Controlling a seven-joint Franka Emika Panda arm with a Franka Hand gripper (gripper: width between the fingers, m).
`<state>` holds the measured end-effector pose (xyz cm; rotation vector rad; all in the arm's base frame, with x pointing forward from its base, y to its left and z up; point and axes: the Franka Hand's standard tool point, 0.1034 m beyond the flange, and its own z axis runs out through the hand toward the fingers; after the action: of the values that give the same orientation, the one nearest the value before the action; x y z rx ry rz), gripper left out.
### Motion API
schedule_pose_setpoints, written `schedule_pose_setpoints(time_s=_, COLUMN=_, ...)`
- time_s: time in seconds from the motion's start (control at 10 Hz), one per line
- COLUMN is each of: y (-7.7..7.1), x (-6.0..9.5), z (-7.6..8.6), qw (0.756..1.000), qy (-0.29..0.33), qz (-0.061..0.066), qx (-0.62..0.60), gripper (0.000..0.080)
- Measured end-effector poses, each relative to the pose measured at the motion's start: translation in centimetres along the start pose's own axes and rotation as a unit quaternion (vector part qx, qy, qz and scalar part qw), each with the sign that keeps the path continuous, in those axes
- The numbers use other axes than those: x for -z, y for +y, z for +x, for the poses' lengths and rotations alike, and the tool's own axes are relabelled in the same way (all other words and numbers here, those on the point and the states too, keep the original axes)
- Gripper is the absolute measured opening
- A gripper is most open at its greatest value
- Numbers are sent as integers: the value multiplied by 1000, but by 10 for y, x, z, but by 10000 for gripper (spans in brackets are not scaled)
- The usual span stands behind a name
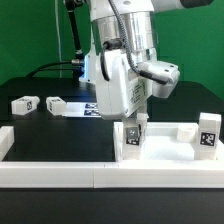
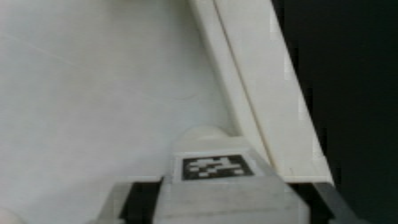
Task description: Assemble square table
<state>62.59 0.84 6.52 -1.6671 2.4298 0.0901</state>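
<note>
The square table top [image 1: 165,135] lies white and tray-like against the front rail at the exterior view's right. In the wrist view its flat face [image 2: 89,100] and raised rim [image 2: 249,90] fill the picture. My gripper [image 1: 135,122] is shut on a white tagged leg block [image 1: 132,141] and holds it upright at the top's left corner. In the wrist view the leg [image 2: 217,170] sits between my dark fingers [image 2: 151,203], next to the rim. Another tagged leg [image 1: 208,135] stands at the top's right end. Two loose legs [image 1: 25,103] [image 1: 57,103] lie at the left.
Long white border rails [image 1: 60,170] run along the front and left of the black table. The marker board [image 1: 88,108] lies behind the arm, partly hidden. A green wall stands at the back.
</note>
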Motion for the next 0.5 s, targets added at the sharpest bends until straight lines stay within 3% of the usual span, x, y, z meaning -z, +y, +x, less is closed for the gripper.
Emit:
schedule_pose_setpoints(time_s=0.4, y=1, x=0, z=3, qw=1000, qy=14, qz=-3, qx=-26, gripper=293)
schedule_pose_setpoints(time_s=0.5, y=1, x=1, z=3, qw=1000, qy=13, qz=-3, qx=-19, gripper=470)
